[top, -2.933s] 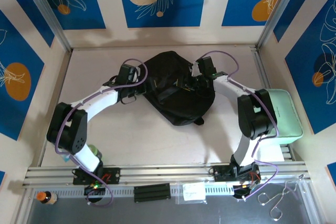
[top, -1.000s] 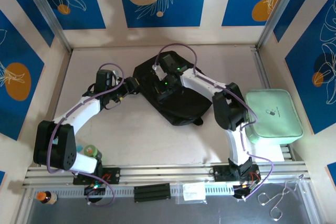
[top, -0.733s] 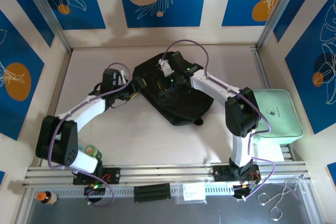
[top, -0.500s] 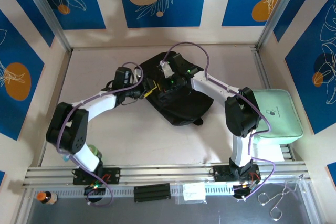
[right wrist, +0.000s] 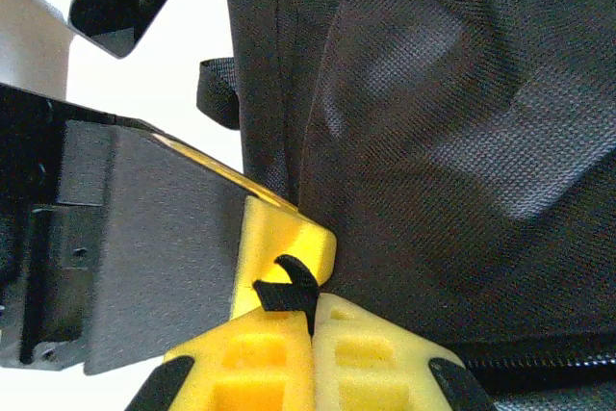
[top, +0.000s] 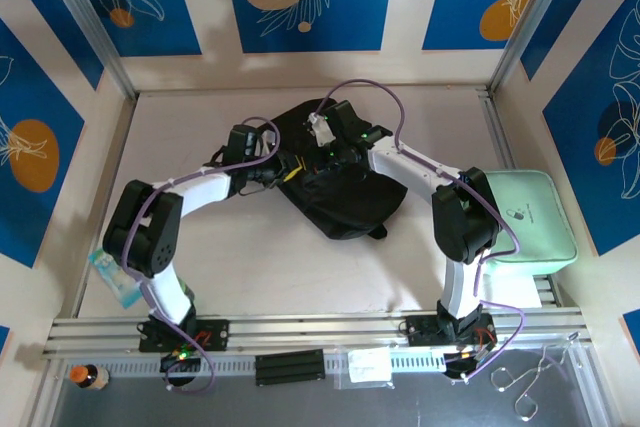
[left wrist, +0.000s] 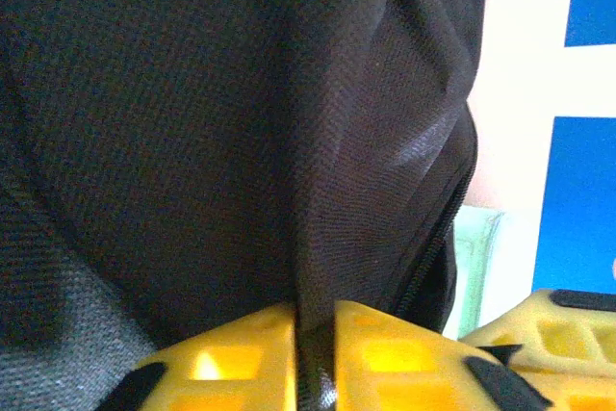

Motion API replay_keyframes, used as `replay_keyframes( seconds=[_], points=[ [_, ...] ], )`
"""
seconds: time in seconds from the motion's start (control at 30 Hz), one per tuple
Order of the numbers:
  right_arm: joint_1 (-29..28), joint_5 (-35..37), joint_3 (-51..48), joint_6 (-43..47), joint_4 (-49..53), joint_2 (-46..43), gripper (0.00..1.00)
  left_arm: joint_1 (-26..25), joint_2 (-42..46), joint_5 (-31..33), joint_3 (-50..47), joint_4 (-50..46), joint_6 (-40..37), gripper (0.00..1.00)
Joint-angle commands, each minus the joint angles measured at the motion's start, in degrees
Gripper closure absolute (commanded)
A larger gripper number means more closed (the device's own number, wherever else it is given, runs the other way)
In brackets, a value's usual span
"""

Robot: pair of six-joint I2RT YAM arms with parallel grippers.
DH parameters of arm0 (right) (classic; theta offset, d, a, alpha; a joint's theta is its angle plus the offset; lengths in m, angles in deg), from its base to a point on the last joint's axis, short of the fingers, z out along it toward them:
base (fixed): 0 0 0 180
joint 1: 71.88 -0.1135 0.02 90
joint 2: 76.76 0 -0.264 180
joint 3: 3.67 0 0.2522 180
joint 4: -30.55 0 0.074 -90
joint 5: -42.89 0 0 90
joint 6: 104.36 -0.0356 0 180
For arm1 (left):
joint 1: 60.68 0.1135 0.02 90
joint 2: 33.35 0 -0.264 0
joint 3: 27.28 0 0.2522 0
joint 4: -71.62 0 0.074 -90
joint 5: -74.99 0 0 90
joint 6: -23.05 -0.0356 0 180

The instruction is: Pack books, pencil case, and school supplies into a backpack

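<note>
Compared with the frame one second earlier, the left gripper (top: 285,173) has travelled right to the left edge of the backpack (top: 345,197), and its jaws have come together. The table (top: 250,267) carries the backpack at the centre of the overhead view as a slumped black fabric mass. A mint green box (top: 525,217) sits at the right edge of the table, well apart from the backpack. Both arms converge on the upper left portion of the backpack.

In the left wrist view, the yellow fingers (left wrist: 241,358) of the left gripper press on a vertical fold (left wrist: 313,238) of backpack fabric, with only the fabric between them. In the right wrist view, the right gripper (right wrist: 313,329) has its jaws fully together, pinching a narrow black strap loop (right wrist: 289,291) on the backpack. The two grippers stand just beside each other.
</note>
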Motion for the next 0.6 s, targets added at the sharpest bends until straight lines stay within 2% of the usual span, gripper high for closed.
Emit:
replay_keyframes(
  seconds=[0.0, 0.03, 0.17, 0.3, 0.47, 0.57],
  points=[
    [0.23, 0.77, -1.31, -1.16, -0.24, -3.0, 1.0, -0.33, -0.98, -0.73, 1.84, 2.03, 0.21, 0.95],
    [0.23, 3.75, -1.67, -1.61, -0.22, -3.34, 1.0, -0.33, -0.99, -0.48, 1.89, 1.7, -0.14, 1.0],
    [1.71, 13.89, -2.86, -3.65, 0.29, -4.01, 1.0, -0.27, -0.55, 1.6, 1.43, -0.54, -1.98, 1.0],
    [4.96, 15.95, -2.19, -4.33, 0.53, -2.62, 1.0, -0.15, -0.07, 3.27, 1.35, -3.56, -3.68, 1.0],
    [8.68, 19.32, 3.37, -5.9, 4.57, 1.53, 1.0, -0.03, 1.15, 4.46, 0.57, -5.36, -5.02, 1.0],
    [10.89, 18.84, 5.53, -8.06, 6.06, 3.52, 1.0, 0.03, 1.64, 4.73, 0.39, -5.96, -5.61, 1.0]
  ],
)
